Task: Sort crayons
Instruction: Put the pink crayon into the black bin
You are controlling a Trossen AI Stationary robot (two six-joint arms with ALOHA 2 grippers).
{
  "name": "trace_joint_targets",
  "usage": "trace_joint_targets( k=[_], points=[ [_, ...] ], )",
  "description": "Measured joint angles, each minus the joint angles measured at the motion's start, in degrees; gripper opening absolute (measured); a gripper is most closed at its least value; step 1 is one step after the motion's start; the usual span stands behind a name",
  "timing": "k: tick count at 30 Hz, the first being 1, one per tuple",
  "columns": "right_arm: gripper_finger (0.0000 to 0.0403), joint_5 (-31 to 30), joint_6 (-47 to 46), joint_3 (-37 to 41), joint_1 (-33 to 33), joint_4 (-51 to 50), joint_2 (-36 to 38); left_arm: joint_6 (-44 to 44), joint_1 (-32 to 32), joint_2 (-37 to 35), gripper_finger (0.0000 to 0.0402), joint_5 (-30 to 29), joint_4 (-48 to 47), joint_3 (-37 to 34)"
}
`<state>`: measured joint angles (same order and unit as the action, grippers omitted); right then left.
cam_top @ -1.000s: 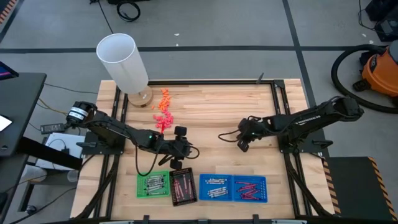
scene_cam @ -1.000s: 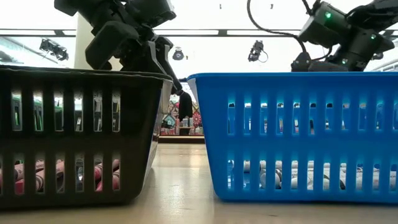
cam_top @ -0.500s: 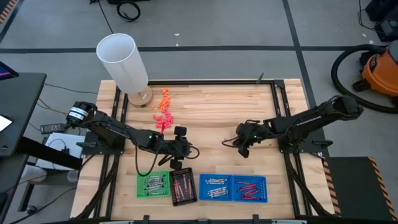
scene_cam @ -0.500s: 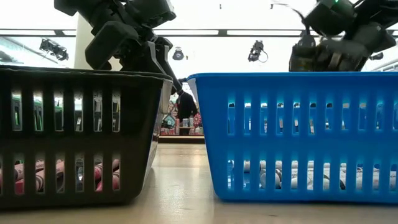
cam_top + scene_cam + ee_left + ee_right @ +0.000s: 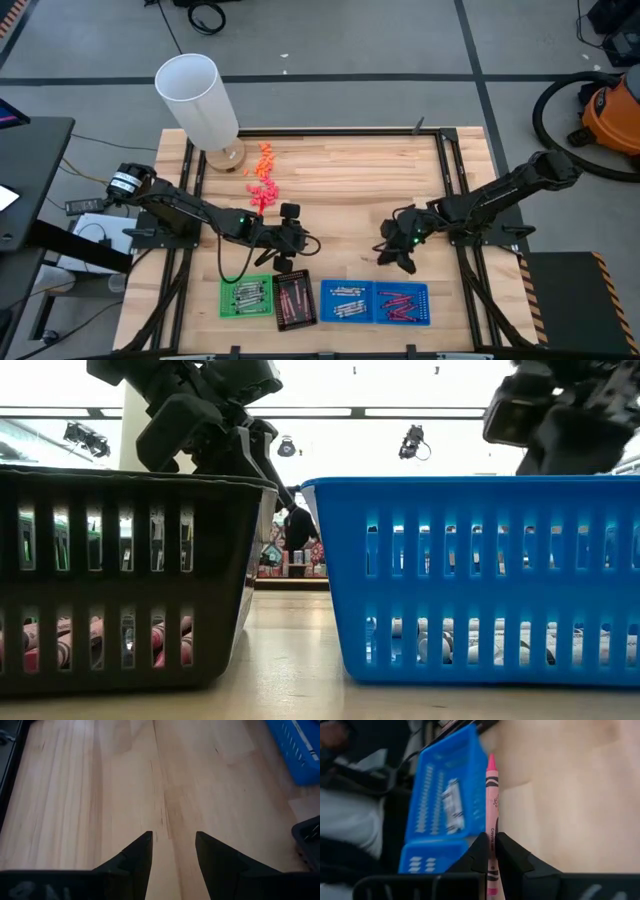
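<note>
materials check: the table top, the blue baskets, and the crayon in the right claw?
Table top: looks like pale wood planks, matte, with visible grain and seams.
Blue baskets: likely moulded plastic, slotted walls, slight sheen.
Crayon pinched in the right claw: probably wax, with a printed pink paper wrapper.

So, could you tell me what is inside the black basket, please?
The black basket holds magenta-to-red crayons lying along its floor. The low view shows only pinkish ends through the slots; whatever lies beneath the top ones is covered.
</note>
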<state>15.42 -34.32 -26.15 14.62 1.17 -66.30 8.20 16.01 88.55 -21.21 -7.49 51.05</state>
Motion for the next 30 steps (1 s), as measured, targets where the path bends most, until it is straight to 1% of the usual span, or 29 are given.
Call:
trace_joint_targets(
  k=[4, 16, 20, 25, 27, 30],
  points=[
    [0.0031, 1.77, -1.16, 0.00, 2.99, 0.58, 0.00, 1.08, -0.02, 0.00, 0.0160, 0.00, 0.12, 0.00],
    [0.0031, 2.24, -6.60, 0.00, 8.53, 2.39, 0.00, 2.09, -0.09, 0.00, 0.0160, 0.00, 0.87, 0.00],
    [0.0031, 2.39, -9.16, 0.00, 10.68, 2.28, 0.00, 4.24, -0.09, 0.00, 0.0160, 0.00, 0.87, 0.00],
    [0.0032, 4.74, -13.12, 0.00, 13.77, 2.28, 0.00, 7.20, -0.09, 0.00, 0.0160, 0.00, 1.47, 0.00],
    [0.0032, 4.36, -13.33, 0.00, 14.53, 2.28, 0.00, 7.86, -0.09, 0.00, 0.0160, 0.00, 2.59, 0.00],
    [0.0032, 2.14, -12.47, 0.00, 14.89, 3.37, 0.00, 9.00, -0.09, 0.00, 0.0160, 0.02, 4.05, 0.00]
  ],
)
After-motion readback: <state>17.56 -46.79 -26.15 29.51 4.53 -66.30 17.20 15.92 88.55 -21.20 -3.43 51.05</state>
